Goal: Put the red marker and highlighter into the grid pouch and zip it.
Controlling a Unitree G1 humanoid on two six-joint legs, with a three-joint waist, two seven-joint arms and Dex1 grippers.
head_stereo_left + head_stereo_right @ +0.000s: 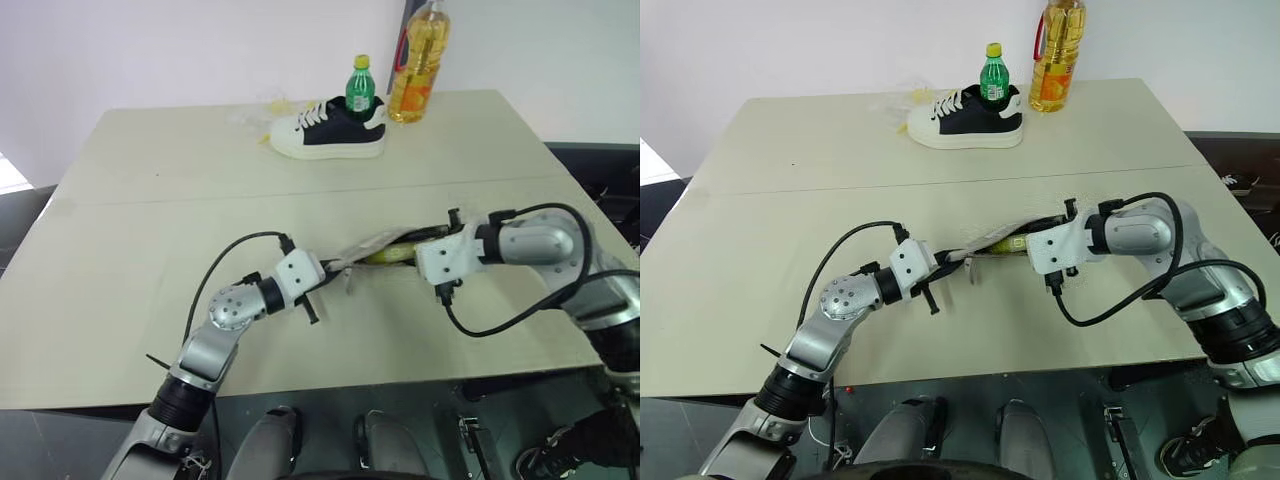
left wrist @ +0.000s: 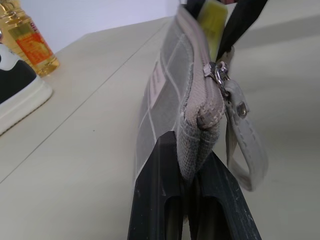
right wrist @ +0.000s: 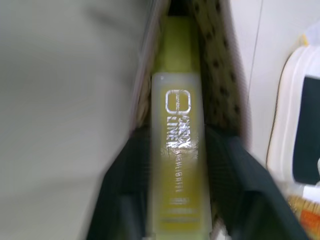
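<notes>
Low over table, left pincer point(image 2: 192, 200) level, pinching grid pouch point(image 2: 170, 95)

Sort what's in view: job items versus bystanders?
Job: grid pouch, pinched by left gripper; highlighter going into it between right gripper fingers.
Bystanders: sneaker, green bottle, oil bottle.

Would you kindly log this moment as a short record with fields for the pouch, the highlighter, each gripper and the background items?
grid pouch: held up off the table by one end, zipper open
highlighter: partly inside the pouch's open mouth
left gripper: shut on the pouch's end, beside the zipper pull
right gripper: fingers either side of the highlighter, a gap showing; grip unclear
far edge of table: shoe, green bottle, oil bottle
</notes>
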